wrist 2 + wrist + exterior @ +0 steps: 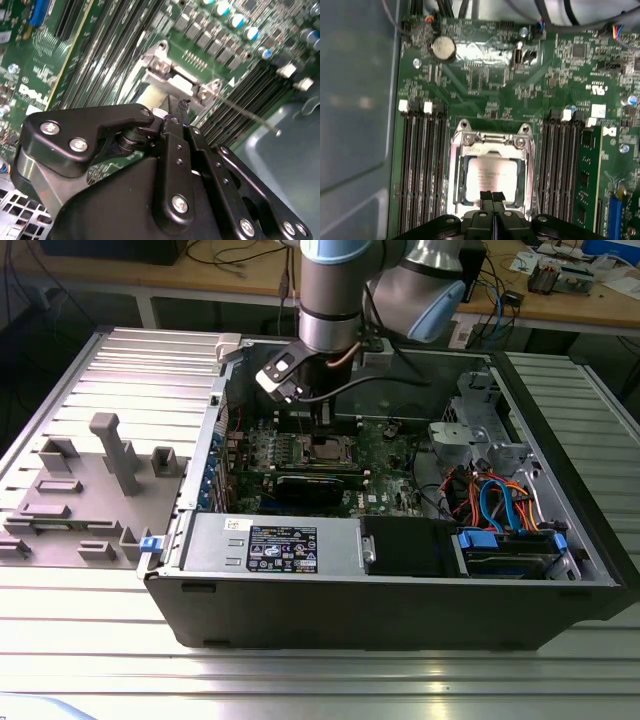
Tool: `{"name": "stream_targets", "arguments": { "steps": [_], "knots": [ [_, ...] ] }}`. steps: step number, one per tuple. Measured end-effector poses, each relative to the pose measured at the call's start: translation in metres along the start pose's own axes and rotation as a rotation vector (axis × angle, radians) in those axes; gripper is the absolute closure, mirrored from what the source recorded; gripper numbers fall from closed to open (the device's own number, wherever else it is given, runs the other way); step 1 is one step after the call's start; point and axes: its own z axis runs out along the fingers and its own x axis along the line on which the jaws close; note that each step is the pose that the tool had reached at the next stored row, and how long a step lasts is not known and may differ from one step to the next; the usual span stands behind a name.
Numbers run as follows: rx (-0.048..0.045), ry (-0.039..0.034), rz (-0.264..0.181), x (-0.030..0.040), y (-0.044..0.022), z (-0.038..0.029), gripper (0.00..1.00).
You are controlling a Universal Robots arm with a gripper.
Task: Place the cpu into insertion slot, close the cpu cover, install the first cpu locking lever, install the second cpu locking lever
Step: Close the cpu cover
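**Arm at work inside an opened computer:** A robot arm (330, 295) is reaching straight down into an open dark-grey computer case (400, 610), which is lying on a ribbed aluminium worktop (300, 680). The arm's last silvery tube is standing upright above the green motherboard (485, 80). A joint with a pale-blue cap is bending away toward the exterior view's right.

The matte black gripper (492, 197), studded with bright screw heads in the second wrist view, is hanging directly over the processor socket. Its jaws are pressing together, with only a hairline seam between the two square tips and nothing visible between them. The tips are sitting at one edge of the cpu (492, 175), though whether they are touching it cannot be told.

The cpu, a flat square with a dull silvery-grey top, is sitting in the socket. The cpu cover (459, 180), a thin shiny metal frame, is lying around the chip, its square opening leaving the chip's top exposed. Rows of long, black, ribbed memory slots (420, 165) are flanking the socket on both sides.

In the second wrist view a locking lever (250, 116), a thin straight wire rod, is jutting out from the socket's corner over those slots. On the exterior view's left, a grey moulded fixture tray (100, 505) with upright posts is resting beside the case.
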Motion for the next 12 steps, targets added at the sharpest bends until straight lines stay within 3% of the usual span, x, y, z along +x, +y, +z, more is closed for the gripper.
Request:
{"name": "stream_targets", "arguments": {
  "steps": [3, 9, 12],
  "knots": [
    [-0.0003, 0.0003, -0.007, 0.0004, -0.0039, 0.002, 0.89],
    [-0.0001, 0.0004, -0.015, 0.0006, -0.0054, 0.0119, 0.89],
    [0.0009, 0.0004, -0.016, 0.0007, -0.0054, 0.0122, 0.89]
  ]
}}
